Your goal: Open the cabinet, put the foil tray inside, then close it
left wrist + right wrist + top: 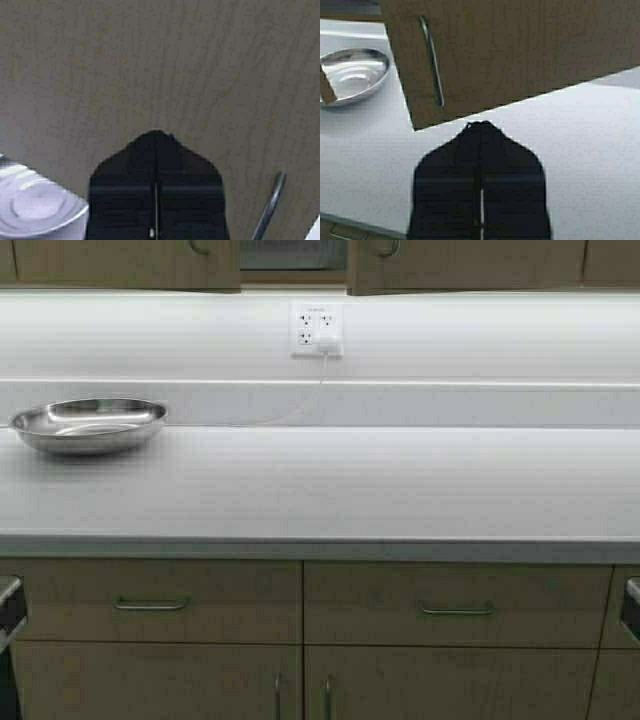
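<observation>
The cabinet shows only as its lower edge along the top of the high view: a left door and a right door, each with a curved handle, and a grey gap between them. My left gripper is shut and empty, close before a wood-grain door with a metal handle beside it. My right gripper is shut and empty, just below a door's lower corner and its handle. Neither gripper shows in the high view. The foil tray is out of view.
A round steel bowl sits on the white counter at the left; it also shows in the left wrist view and the right wrist view. A wall outlet has a cable. Base cabinets stand below.
</observation>
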Motion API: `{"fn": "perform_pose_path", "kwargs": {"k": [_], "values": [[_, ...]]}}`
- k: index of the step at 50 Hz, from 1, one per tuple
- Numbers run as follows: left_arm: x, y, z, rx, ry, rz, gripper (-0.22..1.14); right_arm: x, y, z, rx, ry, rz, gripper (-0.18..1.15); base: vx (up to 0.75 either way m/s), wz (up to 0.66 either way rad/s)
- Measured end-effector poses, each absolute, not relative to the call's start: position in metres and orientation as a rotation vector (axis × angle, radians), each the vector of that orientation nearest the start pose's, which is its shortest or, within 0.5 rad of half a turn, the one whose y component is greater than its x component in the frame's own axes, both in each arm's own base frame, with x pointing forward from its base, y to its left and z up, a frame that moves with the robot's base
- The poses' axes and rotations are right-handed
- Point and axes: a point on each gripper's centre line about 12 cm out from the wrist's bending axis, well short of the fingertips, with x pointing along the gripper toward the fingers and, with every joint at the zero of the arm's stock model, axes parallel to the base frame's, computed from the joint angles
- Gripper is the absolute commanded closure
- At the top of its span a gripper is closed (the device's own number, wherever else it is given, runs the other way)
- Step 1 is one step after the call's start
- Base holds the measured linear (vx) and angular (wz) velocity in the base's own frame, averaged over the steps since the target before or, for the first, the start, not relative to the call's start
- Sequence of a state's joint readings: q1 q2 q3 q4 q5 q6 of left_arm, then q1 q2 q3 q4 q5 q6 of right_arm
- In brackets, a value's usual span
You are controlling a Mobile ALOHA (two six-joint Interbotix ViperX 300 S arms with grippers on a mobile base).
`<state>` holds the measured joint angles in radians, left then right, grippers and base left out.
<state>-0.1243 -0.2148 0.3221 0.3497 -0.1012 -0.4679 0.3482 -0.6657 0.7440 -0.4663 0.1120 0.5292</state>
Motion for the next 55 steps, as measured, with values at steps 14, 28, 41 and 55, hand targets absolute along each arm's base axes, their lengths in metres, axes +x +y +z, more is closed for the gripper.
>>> {"fn": "perform_pose_path", "kwargs": {"k": [14, 28, 41, 55], "values": [[0.471, -0.121, 0.406, -0.117, 0.024, -0.266, 0.87, 0.263, 0.089, 0.354, 0.027, 0.188, 0.291, 0.90, 0.08, 0.02], [0.448, -0.122, 0.390, -0.099, 0.077, -0.274, 0.87, 0.266, 0.089, 0.354, 0.021, 0.194, 0.288, 0.90, 0.11, 0.04], [0.396, -0.120, 0.393, -0.108, 0.043, -0.318, 0.87, 0.312, 0.107, 0.372, 0.007, 0.192, 0.292, 0.90, 0.14, 0.04], [0.383, -0.134, 0.372, -0.098, 0.092, -0.359, 0.87, 0.380, 0.133, 0.379, -0.006, 0.214, 0.289, 0.90, 0.13, 0.03]]}}
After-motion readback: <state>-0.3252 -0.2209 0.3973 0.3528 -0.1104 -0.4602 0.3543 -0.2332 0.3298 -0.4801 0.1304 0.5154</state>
